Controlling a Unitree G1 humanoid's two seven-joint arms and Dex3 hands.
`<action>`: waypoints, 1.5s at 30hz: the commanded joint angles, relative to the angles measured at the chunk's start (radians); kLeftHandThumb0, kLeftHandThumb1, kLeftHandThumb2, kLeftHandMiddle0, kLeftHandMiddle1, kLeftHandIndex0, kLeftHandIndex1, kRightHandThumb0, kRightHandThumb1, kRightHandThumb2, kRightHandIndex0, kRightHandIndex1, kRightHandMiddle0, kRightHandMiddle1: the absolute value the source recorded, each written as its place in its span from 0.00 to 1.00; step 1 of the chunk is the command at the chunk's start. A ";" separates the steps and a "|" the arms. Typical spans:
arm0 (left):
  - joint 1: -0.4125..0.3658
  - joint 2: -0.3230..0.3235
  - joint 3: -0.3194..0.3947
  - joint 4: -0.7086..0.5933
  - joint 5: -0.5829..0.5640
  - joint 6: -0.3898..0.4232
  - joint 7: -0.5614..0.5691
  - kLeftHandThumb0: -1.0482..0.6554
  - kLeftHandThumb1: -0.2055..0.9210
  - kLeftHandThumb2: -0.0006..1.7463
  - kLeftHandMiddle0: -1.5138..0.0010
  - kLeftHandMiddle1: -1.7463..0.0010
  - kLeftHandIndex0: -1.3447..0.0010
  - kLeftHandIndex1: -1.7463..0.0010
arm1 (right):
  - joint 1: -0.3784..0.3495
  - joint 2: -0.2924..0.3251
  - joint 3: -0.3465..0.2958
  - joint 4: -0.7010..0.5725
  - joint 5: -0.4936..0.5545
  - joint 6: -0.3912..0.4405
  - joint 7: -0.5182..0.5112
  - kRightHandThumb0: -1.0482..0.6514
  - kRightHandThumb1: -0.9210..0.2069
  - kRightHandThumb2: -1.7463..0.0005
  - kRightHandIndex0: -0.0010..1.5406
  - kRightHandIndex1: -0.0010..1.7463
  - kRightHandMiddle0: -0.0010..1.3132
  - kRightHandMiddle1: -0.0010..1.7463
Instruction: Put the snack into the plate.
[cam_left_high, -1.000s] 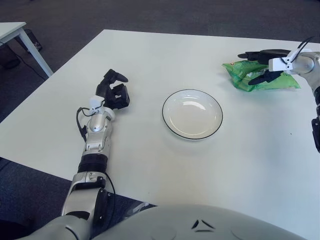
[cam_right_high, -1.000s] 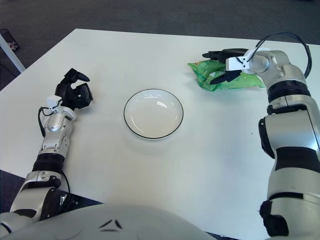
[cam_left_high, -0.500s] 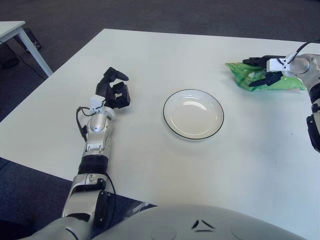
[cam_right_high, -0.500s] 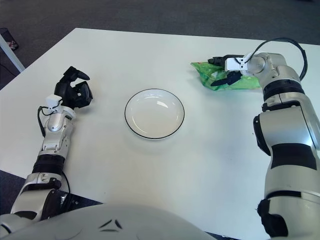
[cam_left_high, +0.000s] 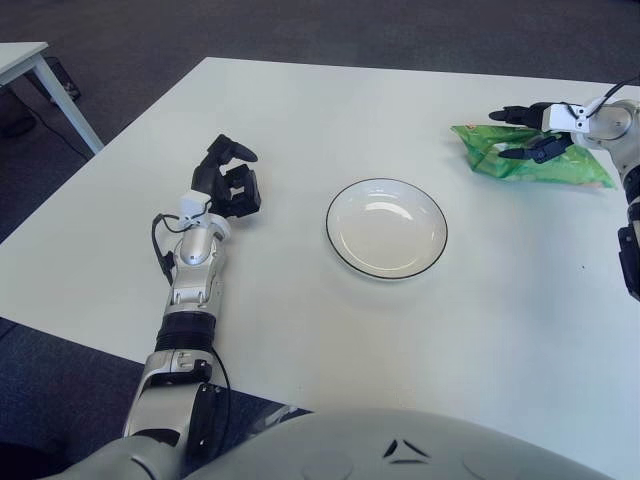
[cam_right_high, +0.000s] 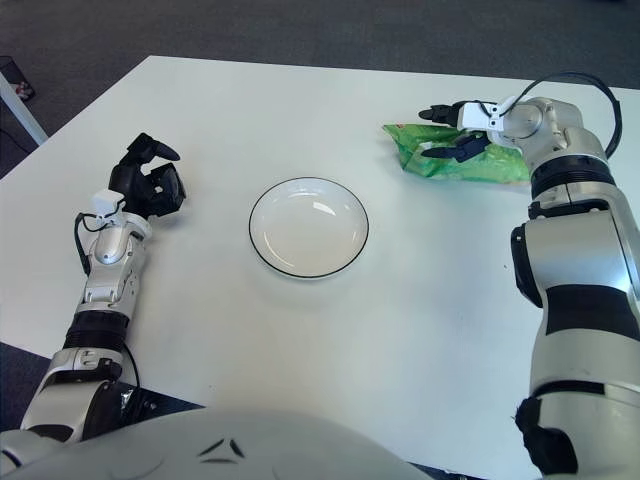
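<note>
Change: the right robot hand (cam_right_high: 455, 130) has drawn back toward the robot's right over the green snack bag (cam_right_high: 450, 160), and its dark fingers now sit slightly lower above the bag than half a second ago; the bag has shifted a little with it, its left tip now flatter on the desk (cam_right_high: 330, 350). The left robot hand (cam_left_high: 226, 178) and the plate (cam_left_high: 386, 228) have not moved.
Desk: white, wide, carrying everything; grey carpet beyond its far edge, and the corner of a second white table (cam_left_high: 25, 60) shows at the upper left.
Right arm: silver and black, reaching from the right edge of the view up to the far right of the desk, with a black cable looping over the wrist.
Left arm: lies along the left side of the desk, forearm pointing away from the robot.
Plate: round, white, dark-rimmed, empty, near the middle of the desk, well apart from both hands.
Snack: crumpled green bag at the far right of the desk, well apart from the plate, under the right robot hand.
Right robot hand: fingers spread over the bag's left part, one above and one at its top surface; not clamped on it as far as can be seen.
Left robot hand: fingers curled together, holding nothing, left of the plate.
</note>
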 joint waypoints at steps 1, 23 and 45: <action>0.208 -0.058 -0.009 0.093 -0.007 0.023 -0.009 0.36 0.60 0.64 0.30 0.00 0.64 0.00 | 0.009 0.026 -0.158 -0.002 0.156 0.049 -0.167 0.15 0.00 0.60 0.13 0.07 0.00 0.33; 0.208 -0.057 -0.004 0.093 -0.015 0.021 -0.023 0.36 0.60 0.64 0.30 0.00 0.64 0.00 | 0.015 0.172 -0.573 -0.188 0.655 0.219 -0.250 0.40 0.09 0.63 0.22 0.73 0.19 1.00; 0.209 -0.057 -0.007 0.090 -0.001 0.021 -0.010 0.36 0.59 0.65 0.30 0.00 0.63 0.00 | 0.176 0.250 -0.618 -0.251 0.717 0.444 -0.305 0.61 0.89 0.00 0.57 1.00 0.56 0.96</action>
